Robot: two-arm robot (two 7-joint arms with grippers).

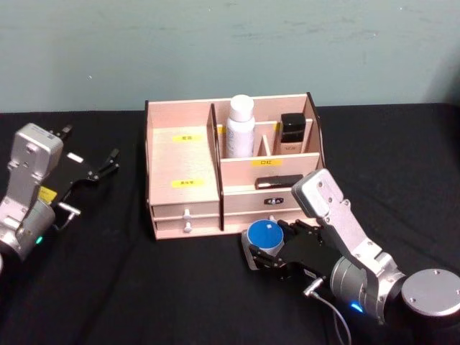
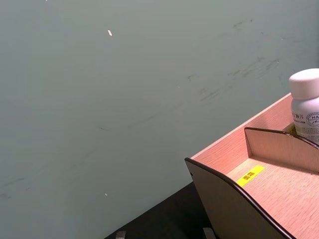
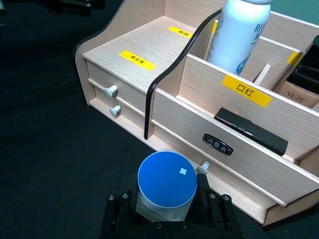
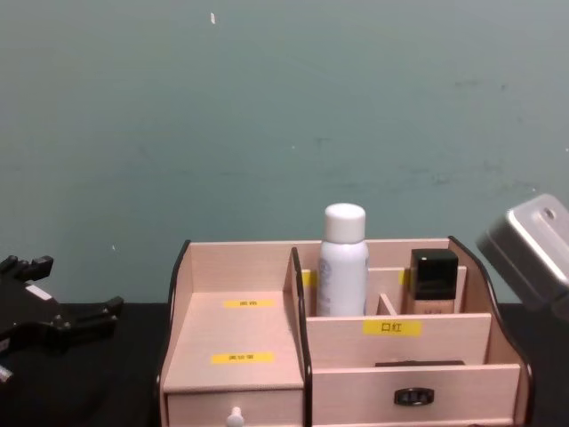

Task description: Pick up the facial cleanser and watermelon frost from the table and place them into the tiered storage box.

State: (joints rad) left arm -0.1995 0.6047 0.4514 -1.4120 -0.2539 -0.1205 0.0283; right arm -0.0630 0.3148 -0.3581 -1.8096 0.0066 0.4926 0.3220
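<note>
The tiered storage box (image 1: 183,154) of light wood stands mid-table, its stepped shelf also seen in the right wrist view (image 3: 164,45) and the chest view (image 4: 236,334). A tall white bottle, likely the facial cleanser (image 1: 241,129) (image 4: 342,267) (image 3: 241,35), stands upright in a rear compartment. A small round jar with a blue lid, likely the watermelon frost (image 1: 264,235) (image 3: 167,179), is just in front of the box's drawers, with my right gripper (image 1: 273,253) closing on it. My left gripper (image 1: 90,147) (image 4: 71,289) waits open at the far left, apart from the box.
A black square-capped bottle (image 1: 292,133) (image 4: 433,280) stands in the rear right compartment. A flat black item (image 1: 279,182) (image 3: 251,130) lies in the labelled front slot. Black cloth (image 1: 144,287) covers the table, and a teal wall rises close behind the box.
</note>
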